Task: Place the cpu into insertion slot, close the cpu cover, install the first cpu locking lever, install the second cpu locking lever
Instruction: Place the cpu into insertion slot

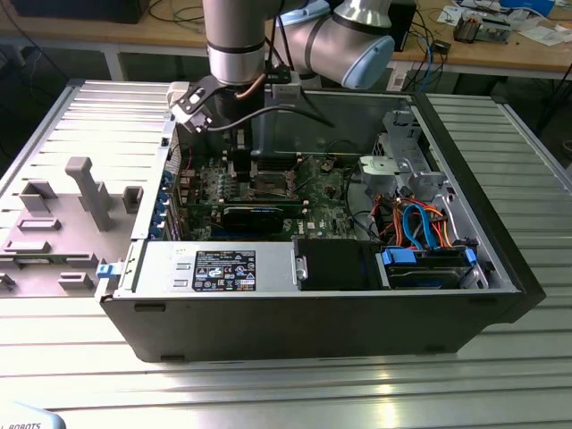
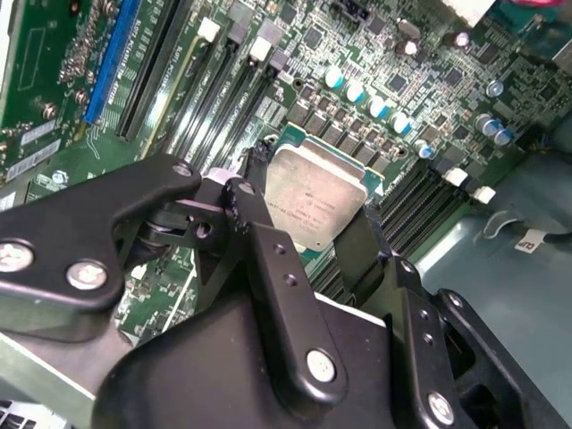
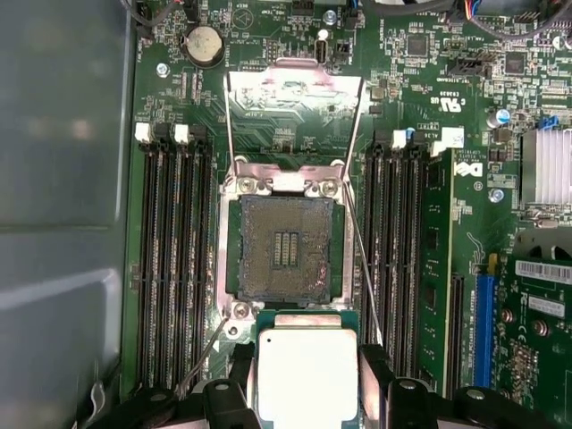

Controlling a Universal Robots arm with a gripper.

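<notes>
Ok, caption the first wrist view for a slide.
Gripper holding the cpu near the empty insertion slot, cpu cover flipped open.

The cpu point(image 3: 307, 371), a square chip with a dull silver top, is held level in the gripper point(image 3: 307, 386), seemingly just above the board point(image 3: 420, 116) beside the slot point(image 3: 284, 248). The slot lies mid-board, dark and bare. The silvery cover point(image 3: 293, 98) is swung open at the slot's far edge.
</notes>
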